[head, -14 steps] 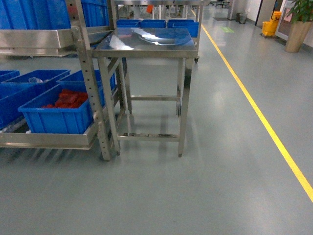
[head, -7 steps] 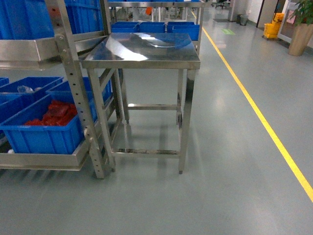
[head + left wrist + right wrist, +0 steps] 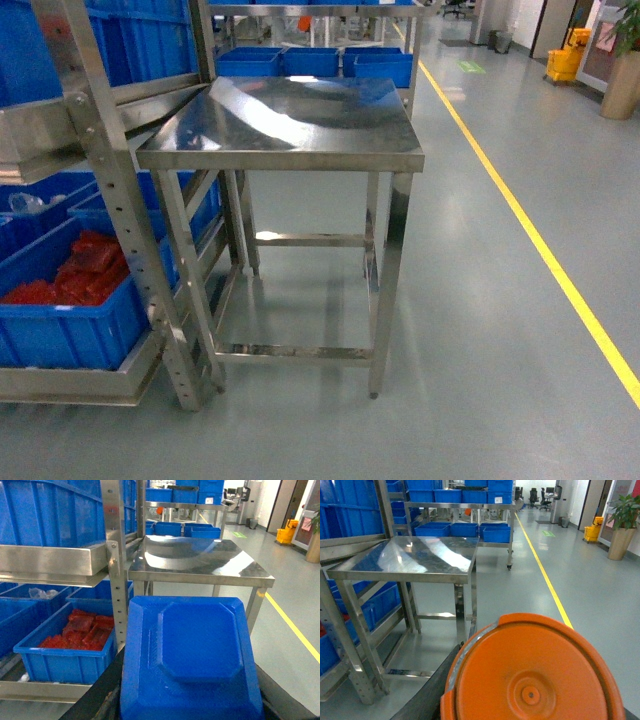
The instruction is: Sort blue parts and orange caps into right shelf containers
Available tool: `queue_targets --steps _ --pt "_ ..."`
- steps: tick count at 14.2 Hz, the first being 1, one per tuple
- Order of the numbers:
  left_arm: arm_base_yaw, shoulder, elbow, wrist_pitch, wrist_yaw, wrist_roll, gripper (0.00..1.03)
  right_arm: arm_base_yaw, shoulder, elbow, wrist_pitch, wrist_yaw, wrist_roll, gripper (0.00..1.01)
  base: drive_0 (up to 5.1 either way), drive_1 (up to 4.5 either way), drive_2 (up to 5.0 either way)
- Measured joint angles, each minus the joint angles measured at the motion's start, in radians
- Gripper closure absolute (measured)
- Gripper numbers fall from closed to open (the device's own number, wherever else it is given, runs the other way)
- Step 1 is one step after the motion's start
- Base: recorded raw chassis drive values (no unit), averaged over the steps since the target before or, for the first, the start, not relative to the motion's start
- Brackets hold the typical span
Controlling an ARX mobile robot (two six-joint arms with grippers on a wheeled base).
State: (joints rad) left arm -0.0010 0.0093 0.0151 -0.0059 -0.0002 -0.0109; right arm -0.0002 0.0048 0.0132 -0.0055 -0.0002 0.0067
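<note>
1. Blue part [image 3: 190, 660]: fills the lower left wrist view, flat octagonal face toward the lens. Apparently carried at the left claw for transport; the claw is closed on the part.

2. Orange cap [image 3: 530, 675]: fills the lower right wrist view, round, with a central dimple. Likewise seems carried; the right claw is unseen, but closed on the cap.

3. Stainless worktop [image 3: 290, 115]: directly ahead, on four legs, top bare and reflective. Likely the staging spot between rack and aisle.

4. Steel shelf rack [image 3: 110, 180]: beside the worktop on the left, touching or nearly so.

5. Blue crate with red contents [image 3: 65, 650]: low shelf of the rack.

6. Further blue crates [image 3: 315, 62]: beyond the worktop on a far rack; whether these are the intended containers cannot be told.

7. Yellow floor line [image 3: 540, 250]: aisle marking, right.
</note>
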Motion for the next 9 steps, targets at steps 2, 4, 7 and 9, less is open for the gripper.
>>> queue_targets --steps 2,4,7,9 --pt "0.0 0.0 0.0 -0.009 0.0 0.0 0.59 0.0 0.001 0.0 -0.006 0.0 0.0 0.57 0.0 0.0 0.0" --pt "0.0 0.0 0.0 -0.004 0.001 0.0 0.59 0.0 0.0 0.0 -0.005 0.002 0.0 0.57 -4.8 2.11 3.0" --pt "0.0 0.0 0.0 -0.001 0.0 0.0 0.59 0.0 0.0 0.0 -0.001 0.002 0.0 0.57 -4.6 2.73 2.7" --pt "0.0 0.0 0.0 -0.001 0.0 0.0 0.59 0.0 0.0 0.0 -0.001 0.002 0.0 0.57 -5.0 2.41 2.4"
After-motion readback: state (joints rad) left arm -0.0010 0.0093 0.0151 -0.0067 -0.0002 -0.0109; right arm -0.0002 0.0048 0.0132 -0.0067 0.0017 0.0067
